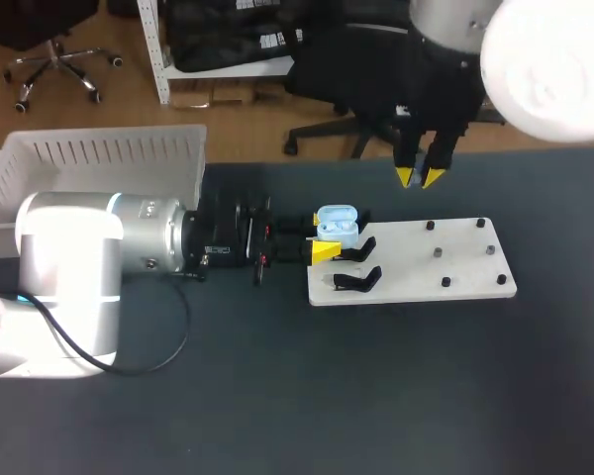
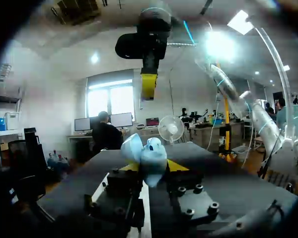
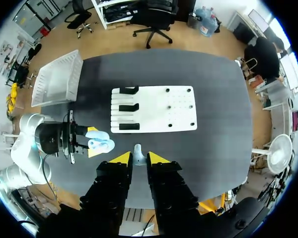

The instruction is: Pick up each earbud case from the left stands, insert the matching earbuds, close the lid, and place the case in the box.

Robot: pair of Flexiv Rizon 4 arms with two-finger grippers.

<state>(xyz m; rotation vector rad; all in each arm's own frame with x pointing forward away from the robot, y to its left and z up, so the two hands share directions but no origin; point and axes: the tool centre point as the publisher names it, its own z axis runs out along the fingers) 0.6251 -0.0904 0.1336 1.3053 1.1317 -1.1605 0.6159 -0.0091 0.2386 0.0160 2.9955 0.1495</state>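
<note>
White board (image 1: 445,272) lies on the worktop (image 1: 376,396), with black stands (image 1: 356,280) at its left end. Beside that end, my left end effector (image 1: 322,236) clamps the light-blue earbud case (image 1: 335,224), lid open. Beyond the board, my right end effector (image 1: 419,177) hangs, pinching a small pale earbud (image 3: 137,152). White box (image 1: 99,150) sits far left.

Our left arm (image 1: 89,247), entering from nine o'clock, is a fat silver-white cylinder with a sliver of blue at its rim. It runs into a black wrist block (image 1: 228,242) with small red marks. A black cable (image 1: 129,361) loops off toward seven o'clock. Our right arm (image 1: 544,69), at one o'clock, is a white rounded joint over black. The left gripper (image 1: 325,237) and right gripper (image 1: 420,177) have yellow tips.
</note>
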